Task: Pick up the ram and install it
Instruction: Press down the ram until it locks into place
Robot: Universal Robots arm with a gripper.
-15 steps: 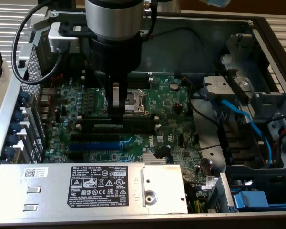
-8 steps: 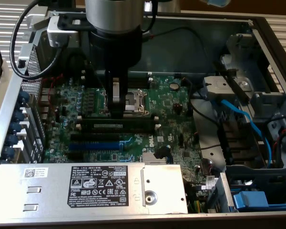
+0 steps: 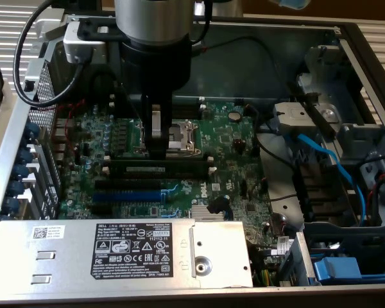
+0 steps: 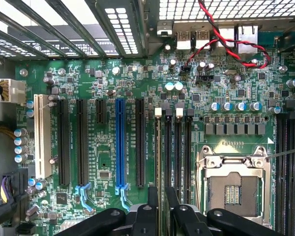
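Open desktop computer case [image 3: 6, 138] lying on its side, with slatted light surfaces visible beyond its walls in the exterior view. The green motherboard [image 3: 234, 138] occupies the case floor. A grey power supply [image 3: 115, 253] with a black-and-white label sits along the near edge, and blue cables [image 3: 337, 167] run through the drive bay on the exterior view's right. The arm comes down from above, ending in the gripper [image 3: 158, 153] directly over the memory slots beside the empty processor socket [image 3: 183, 136]. The ram [image 3: 160, 169] lies lengthwise in one of these slots, upright on its edge and level, with its small white label facing the camera. The black slot just beside it on the socket side is unoccupied. In the wrist view the gripper [image 4: 161, 199] stands astride the same stick, the ram [image 4: 159, 157] showing edge-on as a thin pale line running away between the white end clips [image 4: 158, 112]. The jaws are parted only narrowly, one on each side of the stick, with a dark gap visible on one side, so no firm clamp on it is evident. The blue expansion slot [image 4: 120, 142] and its black neighbours lie well to the side of the gripper and hold no cards. A red and black twisted wire [image 4: 231, 42] crosses the board near the rear ports.
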